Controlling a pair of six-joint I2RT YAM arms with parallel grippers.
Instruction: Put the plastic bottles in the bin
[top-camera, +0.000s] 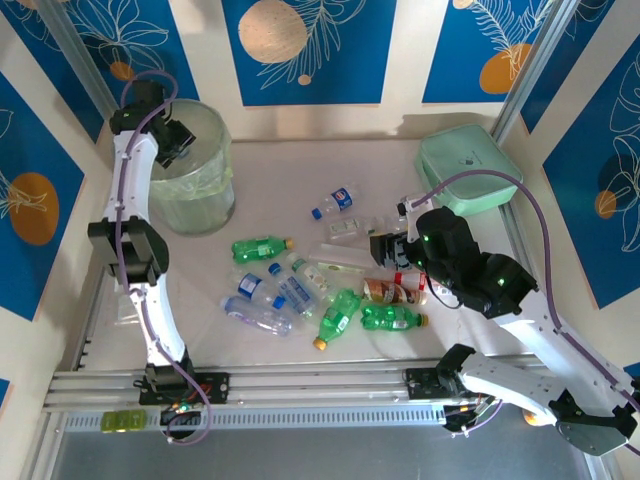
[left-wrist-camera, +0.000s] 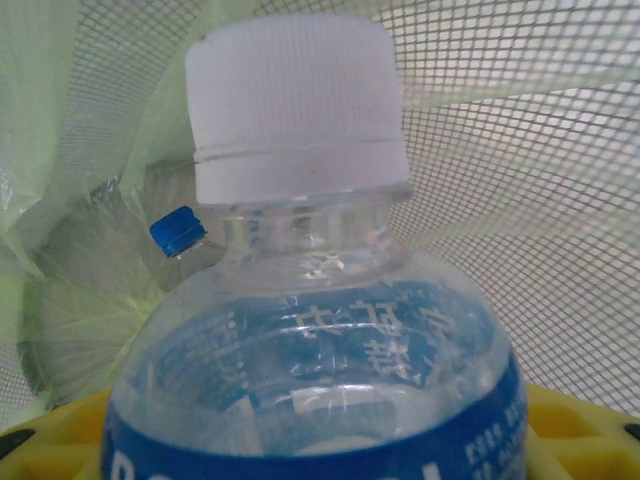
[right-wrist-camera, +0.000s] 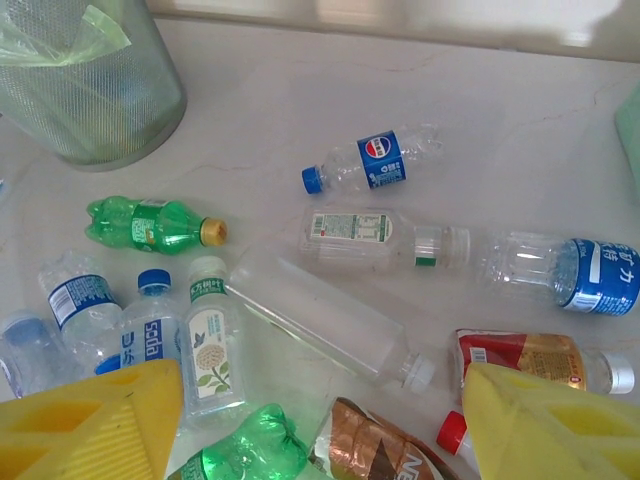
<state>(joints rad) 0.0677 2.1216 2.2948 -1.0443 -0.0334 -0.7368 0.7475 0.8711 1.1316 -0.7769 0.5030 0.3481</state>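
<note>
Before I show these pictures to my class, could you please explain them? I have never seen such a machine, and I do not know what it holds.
Two robot arms stand on a table. One picture looks down from above; the other two come from a camera on each wrist. The left claw grips a clear bottle with a white cap, over the lined bin. The right claw is open and empty above the loose bottles, green and clear, that lie on the table.
</note>
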